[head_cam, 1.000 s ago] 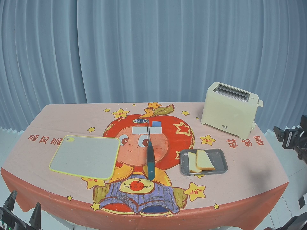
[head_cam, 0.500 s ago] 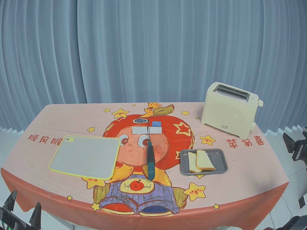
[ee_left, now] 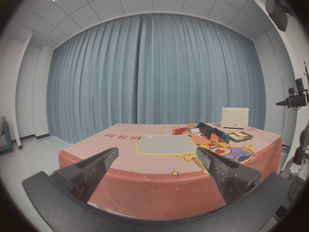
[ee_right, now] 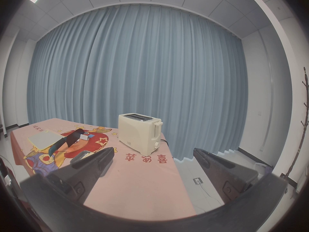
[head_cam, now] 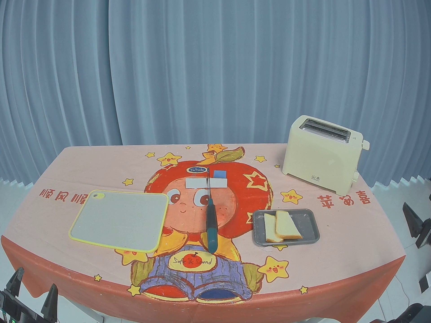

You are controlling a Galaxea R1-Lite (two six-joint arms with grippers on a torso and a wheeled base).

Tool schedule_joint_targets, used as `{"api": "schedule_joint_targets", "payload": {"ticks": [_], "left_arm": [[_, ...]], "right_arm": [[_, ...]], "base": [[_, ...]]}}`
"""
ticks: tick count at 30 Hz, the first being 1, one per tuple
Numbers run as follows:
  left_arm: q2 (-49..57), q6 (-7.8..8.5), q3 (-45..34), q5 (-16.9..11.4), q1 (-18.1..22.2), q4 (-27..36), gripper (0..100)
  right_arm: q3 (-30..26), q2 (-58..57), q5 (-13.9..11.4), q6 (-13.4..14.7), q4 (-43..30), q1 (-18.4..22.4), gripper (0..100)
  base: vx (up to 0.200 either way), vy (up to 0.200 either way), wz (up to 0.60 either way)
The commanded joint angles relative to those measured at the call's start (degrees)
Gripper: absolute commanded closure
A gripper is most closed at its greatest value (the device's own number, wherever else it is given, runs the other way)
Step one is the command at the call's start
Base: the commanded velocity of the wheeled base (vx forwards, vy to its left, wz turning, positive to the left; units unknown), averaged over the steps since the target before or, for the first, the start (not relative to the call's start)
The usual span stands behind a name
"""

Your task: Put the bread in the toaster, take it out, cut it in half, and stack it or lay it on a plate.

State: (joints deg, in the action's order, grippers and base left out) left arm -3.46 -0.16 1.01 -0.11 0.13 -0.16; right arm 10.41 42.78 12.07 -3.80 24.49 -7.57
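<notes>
The right claw [head_cam: 420,228] has drawn back along the right edge of the head view over the last second. It now hangs off the bench [head_cam: 354,252], beside its right end, with its fingers spread wide and nothing between them. The left claw [head_cam: 36,281] has kept its place below the bench's near left corner, also spread and empty.

Nothing on the bench has shifted. Two pieces of bread [head_cam: 282,226] lie overlapping on the grey metal tray [head_cam: 310,223], in front of the cream toaster [head_cam: 321,154], whose slots look empty. The knife [head_cam: 211,223] lies between the tray and the green-rimmed cutting board [head_cam: 120,220].

The pieces may be halves of one slice, though that is hard to tell. If so, the retreat reads as finishing up; otherwise toasting has not begun.
</notes>
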Motion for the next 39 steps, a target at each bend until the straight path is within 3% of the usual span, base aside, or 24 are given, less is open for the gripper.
{"api": "schedule_joint_targets", "payload": {"ticks": [1,9,20,33,39], "left_arm": [[0.03,-0.02,-1.01,-0.07,0.04,-0.02,0],[0.03,-0.02,-1.01,-0.07,-0.05,-0.02,0],[0.03,-0.02,-1.01,0.02,-0.05,-0.02,0],[0.03,-0.02,-1.01,0.02,0.04,-0.02,0],[0.03,-0.02,-1.01,0.02,0.04,-0.02,0]], "right_arm": [[-3.03,-4.54,-0.38,-0.24,-0.06,0.1,0],[-6.28,-7.97,-0.56,-0.42,-1.02,0.1,0],[-6.9,-16.23,-1.79,-0.59,-10.78,0.01,0],[-10.15,-20.8,-1.79,-1.38,-11.66,0.1,0],[-10.15,-24.5,-2.84,-1.38,-17.81,0.1,0]], "base": [[0.0,0.0,0.0],[0.0,0.0,0.0],[0.0,0.0,0.0],[0.0,0.0,0.0],[0.0,0.0,0.0]]}}
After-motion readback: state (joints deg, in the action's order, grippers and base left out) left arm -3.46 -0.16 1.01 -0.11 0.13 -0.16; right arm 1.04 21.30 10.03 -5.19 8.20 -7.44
